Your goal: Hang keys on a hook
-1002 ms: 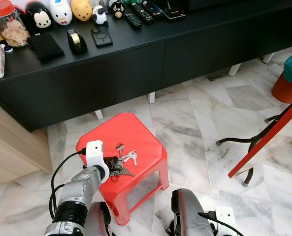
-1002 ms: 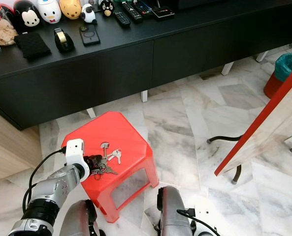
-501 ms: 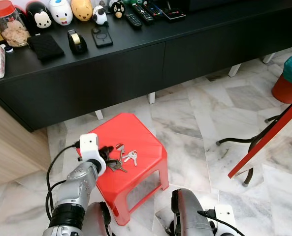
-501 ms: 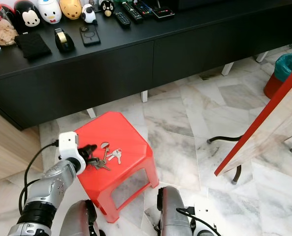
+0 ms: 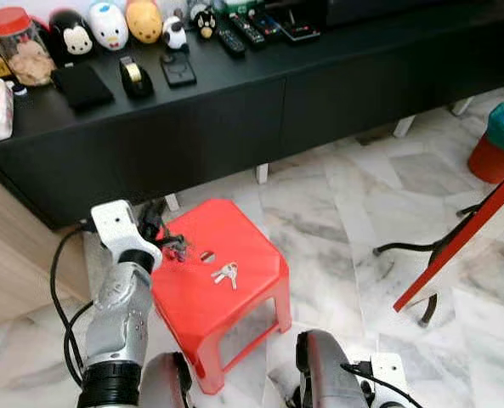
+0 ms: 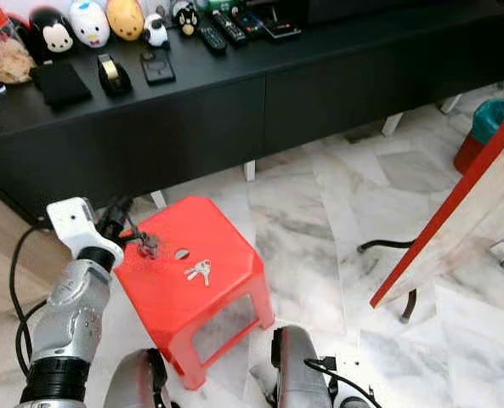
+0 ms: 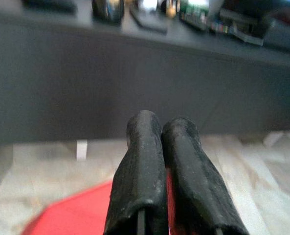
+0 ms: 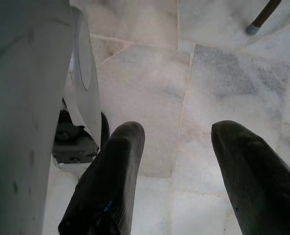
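The right tool is hanging idle close to the robot's body, its two fingers parted with nothing between them, pointing down at the marble floor. Just beyond the robot's legs the red stool is standing on that floor, and a small bunch of silver keys is lying near the middle of its seat, beside a round hole. At the stool's left rear corner the left tool is being held a little above the seat edge; the left wrist view is showing its fingers pressed together, and in the head views a small dark cluster of keys appears to be dangling from them, though it is too small to be certain. As a judgement, the task is standing at its early stage: one cluster seems to be clenched and raised, the silver keys are resting on the stool apart from the tool, and no hook can be made out, so carrying and hanging are remaining. Farther back, the long black counter is carrying toy figures, a jar with a red lid, a tape dispenser and remote controls. No writing is legible.
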Tool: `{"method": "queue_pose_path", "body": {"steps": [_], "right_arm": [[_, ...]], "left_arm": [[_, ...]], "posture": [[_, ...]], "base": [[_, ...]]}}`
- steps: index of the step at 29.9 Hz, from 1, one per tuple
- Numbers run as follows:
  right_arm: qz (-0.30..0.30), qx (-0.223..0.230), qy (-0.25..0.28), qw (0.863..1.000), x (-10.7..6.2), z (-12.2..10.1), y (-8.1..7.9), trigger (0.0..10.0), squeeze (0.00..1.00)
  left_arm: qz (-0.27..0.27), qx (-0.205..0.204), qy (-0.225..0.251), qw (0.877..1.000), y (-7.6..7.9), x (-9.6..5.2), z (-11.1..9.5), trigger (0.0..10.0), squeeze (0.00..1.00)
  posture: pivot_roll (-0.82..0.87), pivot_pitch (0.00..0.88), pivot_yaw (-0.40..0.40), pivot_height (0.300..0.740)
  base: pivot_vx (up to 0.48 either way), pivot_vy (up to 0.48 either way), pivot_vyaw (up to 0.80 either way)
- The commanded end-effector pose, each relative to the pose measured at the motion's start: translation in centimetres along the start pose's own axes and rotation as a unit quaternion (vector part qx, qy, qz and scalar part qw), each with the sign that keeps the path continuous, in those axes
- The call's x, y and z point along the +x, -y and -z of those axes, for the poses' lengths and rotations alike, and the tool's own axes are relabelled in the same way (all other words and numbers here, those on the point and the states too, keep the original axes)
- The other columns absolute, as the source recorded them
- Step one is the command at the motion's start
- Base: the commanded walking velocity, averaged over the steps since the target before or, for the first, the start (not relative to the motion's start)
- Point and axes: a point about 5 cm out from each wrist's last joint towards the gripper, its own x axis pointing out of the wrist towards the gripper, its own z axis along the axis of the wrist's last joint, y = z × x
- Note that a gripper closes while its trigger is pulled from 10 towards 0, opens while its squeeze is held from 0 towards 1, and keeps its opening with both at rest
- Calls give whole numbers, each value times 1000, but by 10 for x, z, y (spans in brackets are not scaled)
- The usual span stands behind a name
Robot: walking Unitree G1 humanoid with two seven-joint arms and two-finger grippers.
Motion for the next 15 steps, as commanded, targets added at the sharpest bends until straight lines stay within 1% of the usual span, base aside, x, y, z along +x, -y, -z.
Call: {"method": "queue_pose_path", "body": {"steps": [1,2,3,4,5,8,10,15], "right_arm": [[-14,7,5,1000,-1,0,-10,10000,0],[-14,7,5,1000,-1,0,-10,10000,0],[-14,8,7,1000,-1,0,-10,10000,0],[-14,8,7,1000,-1,0,-10,10000,0],[-15,8,6,1000,-1,0,-10,10000,0],[-18,10,3,1000,-2,1,-11,10000,0],[-20,26,-7,999,-3,6,-12,10000,0],[-21,42,-24,999,-4,16,-10,10000,0]], "left_arm": [[-4,18,37,999,0,-1,-12,0,0],[-4,18,37,999,0,-1,-12,0,0],[2,33,36,999,3,-1,-12,1176,0],[5,38,34,999,3,-2,-11,1176,0],[6,42,31,999,4,-2,-9,10000,0],[5,45,26,999,4,-5,-3,10000,0],[2,56,20,998,4,-8,2,10000,0],[-3,56,13,998,5,-10,8,10000,0]], "posture": [[-143,75,2,593],[-143,75,2,593],[-142,67,3,593],[-141,65,4,593],[-141,65,4,593],[-146,48,5,593],[-147,41,4,593],[-140,27,1,593]], "base": [[0,0,0],[0,0,0],[0,0,0],[0,0,0],[0,0,0],[0,0,0],[0,0,0],[0,0,0]]}}
